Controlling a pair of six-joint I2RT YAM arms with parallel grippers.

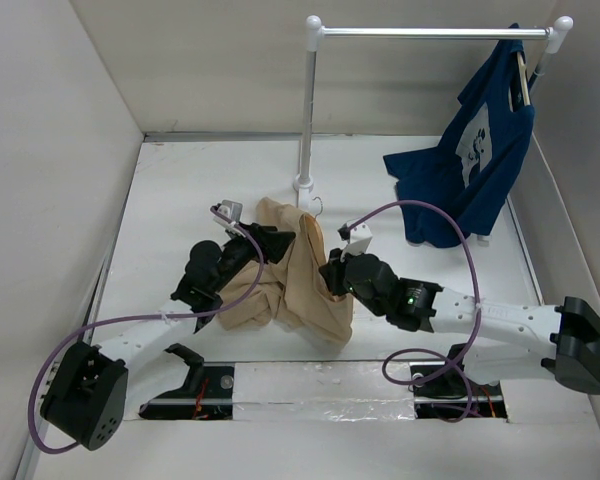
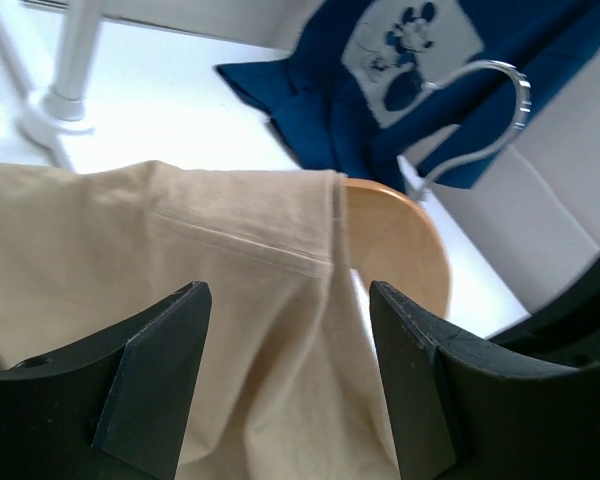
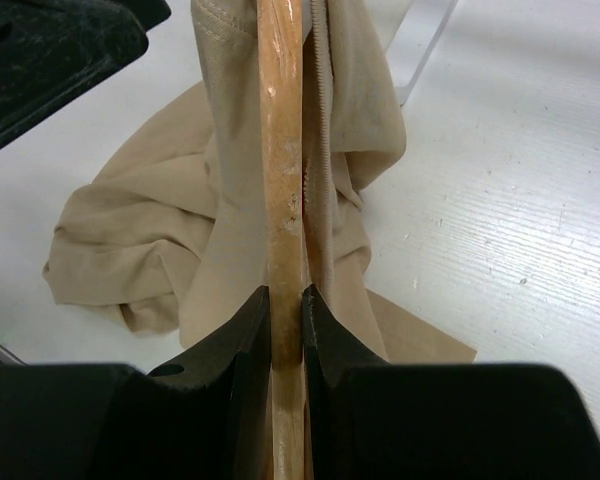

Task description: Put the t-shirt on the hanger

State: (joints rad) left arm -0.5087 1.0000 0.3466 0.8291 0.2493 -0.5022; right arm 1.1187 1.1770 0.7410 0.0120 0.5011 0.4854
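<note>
Two arms are meeting mid-way on the white tabletop [image 1: 180, 190]. The right end effector [image 3: 286, 300] is squeezing the hanger [image 3: 282, 150], its wood running straight away from it. The left end effector [image 2: 288, 295] is gaping wide by the t-shirt [image 1: 290, 280], which is hiding most of the hanger. Only the metal hook [image 2: 521, 95] is poking out, toward the blue shirt [image 1: 470, 170] on the rail [image 1: 430, 33].

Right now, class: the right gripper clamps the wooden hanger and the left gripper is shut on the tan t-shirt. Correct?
No: the left wrist view shows the left gripper open over the t-shirt. The right gripper does clamp the hanger.
</note>
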